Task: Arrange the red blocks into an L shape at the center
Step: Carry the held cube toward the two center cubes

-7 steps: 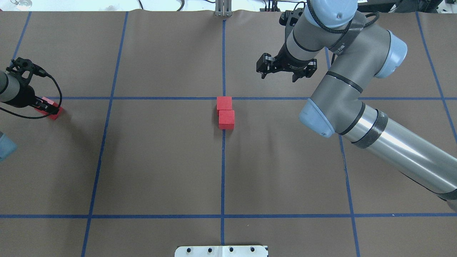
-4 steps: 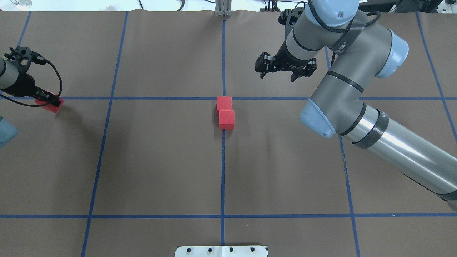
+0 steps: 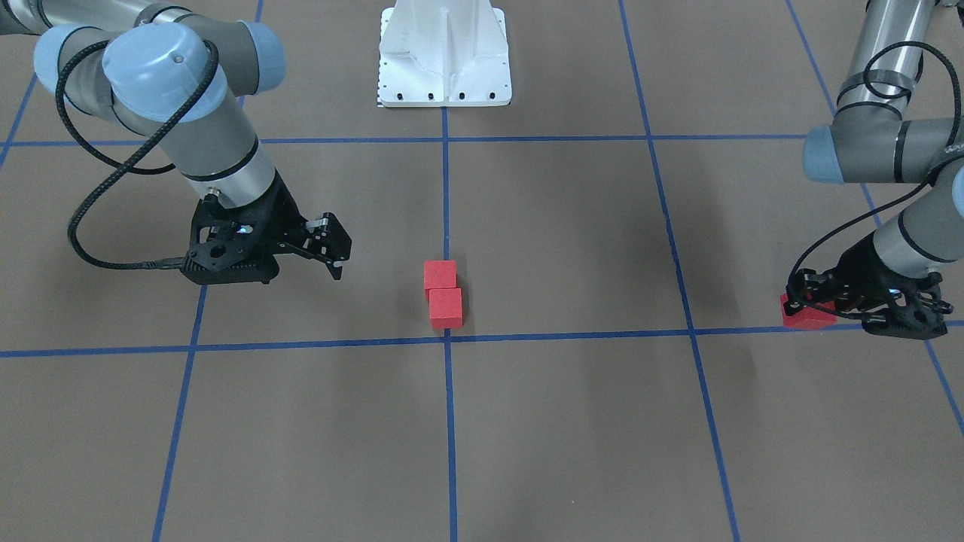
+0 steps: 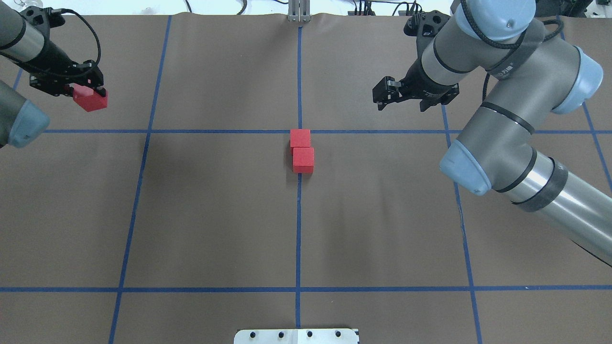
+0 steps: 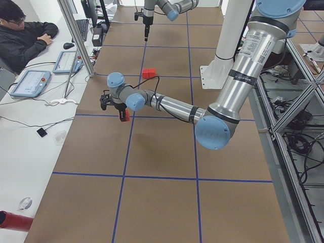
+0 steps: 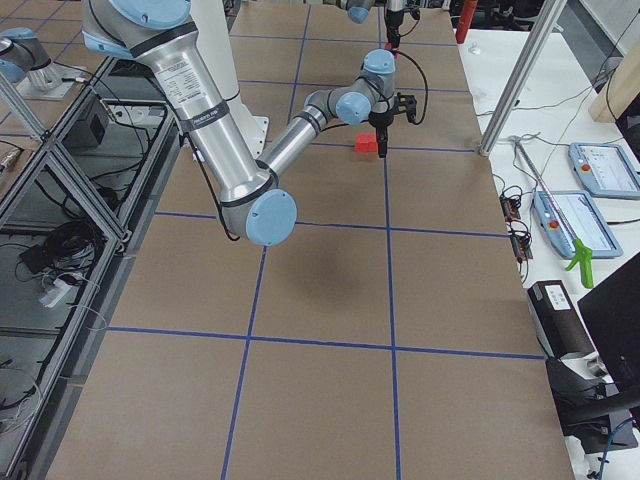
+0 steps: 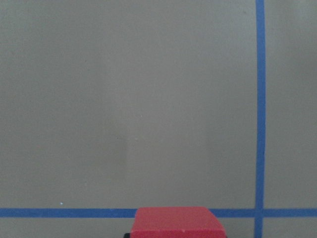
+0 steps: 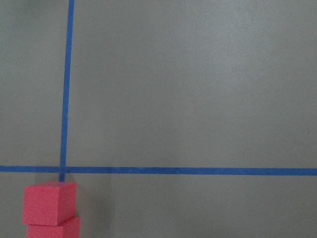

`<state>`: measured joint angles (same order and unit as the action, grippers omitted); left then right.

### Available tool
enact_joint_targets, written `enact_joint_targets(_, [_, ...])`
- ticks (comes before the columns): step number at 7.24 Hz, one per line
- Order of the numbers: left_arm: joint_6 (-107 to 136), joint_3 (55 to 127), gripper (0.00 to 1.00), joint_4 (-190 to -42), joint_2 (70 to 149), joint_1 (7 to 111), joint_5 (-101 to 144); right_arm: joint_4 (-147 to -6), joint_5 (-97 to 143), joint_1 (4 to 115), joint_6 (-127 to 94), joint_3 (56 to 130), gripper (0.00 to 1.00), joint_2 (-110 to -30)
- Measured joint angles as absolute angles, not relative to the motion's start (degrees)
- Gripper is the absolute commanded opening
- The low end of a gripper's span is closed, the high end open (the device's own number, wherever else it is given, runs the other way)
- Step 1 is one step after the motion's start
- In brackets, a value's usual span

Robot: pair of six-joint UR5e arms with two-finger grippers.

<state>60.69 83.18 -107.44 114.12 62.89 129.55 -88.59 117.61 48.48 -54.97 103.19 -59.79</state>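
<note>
The brown table (image 4: 215, 229), gridded with blue tape, fills every view. The right arm (image 4: 507, 119) stretches over the far right squares. The right fingers (image 4: 381, 96) hang spread with nothing between them, off to the right of the middle. The left arm (image 4: 21, 43) is at the far left edge, where the left fingers (image 4: 98, 89) pinch one red block (image 4: 91, 101), held up off the table and well apart from the others. A white base plate (image 3: 444, 60) sits on the robot's side. Two more red blocks lie touching in a short line, the far one (image 4: 300, 138) right against the center crossing (image 3: 447, 340) and the near one (image 4: 303, 159) nudged slightly right
</note>
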Motion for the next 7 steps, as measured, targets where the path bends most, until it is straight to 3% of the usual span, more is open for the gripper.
enact_joint_targets(2, [82.25, 85.46, 0.0, -105.83, 116.89, 57.07, 123.19, -88.6, 119.84, 49.69, -50.07, 105.18, 0.99, -64.04])
enact_joint_targets(7, [118.02, 90.81, 0.0, -84.03, 129.75, 40.73, 110.4, -88.3, 123.89, 56.28, -26.71, 107.13, 0.99, -77.1])
